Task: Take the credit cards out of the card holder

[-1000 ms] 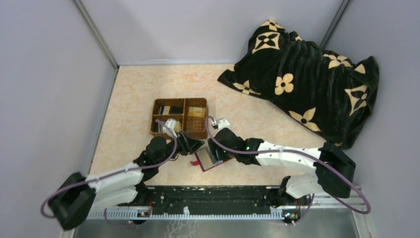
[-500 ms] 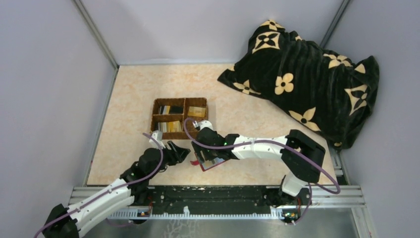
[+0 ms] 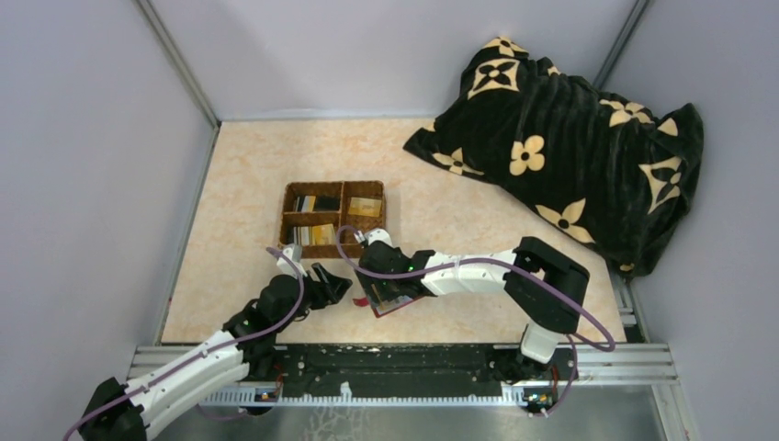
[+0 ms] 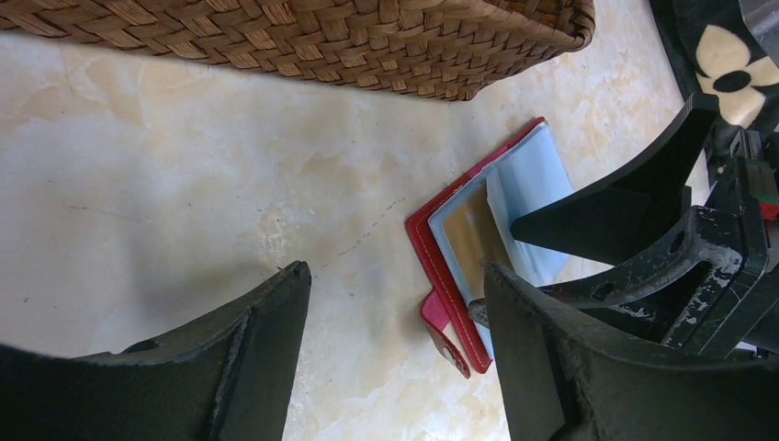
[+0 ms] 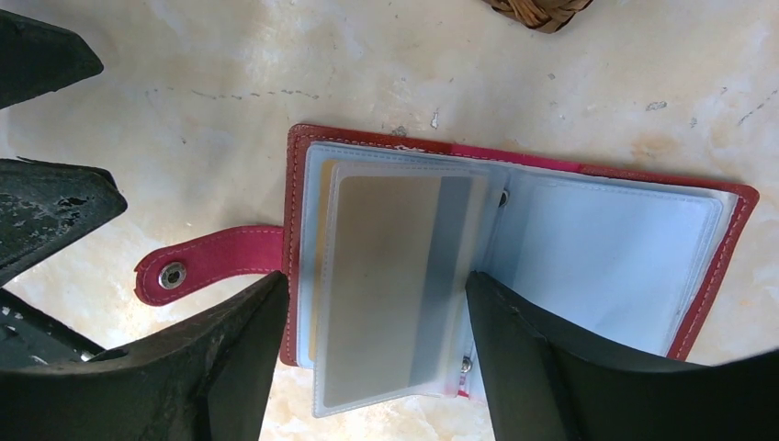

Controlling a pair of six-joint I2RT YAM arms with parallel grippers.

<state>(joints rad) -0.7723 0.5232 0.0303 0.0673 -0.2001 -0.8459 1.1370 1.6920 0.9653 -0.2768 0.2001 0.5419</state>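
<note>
Left gripper (image 3: 333, 285) is hovering low over the table (image 3: 239, 175) at the near side. Its jaws are standing wide apart with nothing between them, tips pointing toward the holder

Holder (image 5: 597, 248) is lying open and flat on the table just right of the left gripper. The red cover is facing down and the clear bluish pockets are facing up. The tab (image 5: 211, 262) is sticking out unsnapped on the side nearest the left gripper

Right gripper (image 5: 377, 280) is pointing down over the holder with its fingers spread wide. In the wrist view they are sitting one on each side of a raised pocket (image 5: 335, 390), not clamping it, and I cannot tell if the tips are touching. A tan-grey card (image 5: 395, 239) is showing through that pocket, inside the holder, and a yellowish edge is peeking out at the pocket's left side

Basket (image 3: 287, 195) is sitting just beyond both grippers, apart from the holder. Cards (image 3: 317, 233) are lying in at least three of its compartments: near left, far left and far right

Blanket (image 3: 570, 138), black with cream flowers, is lying bunched in the far right corner, well apart from everything else
</note>
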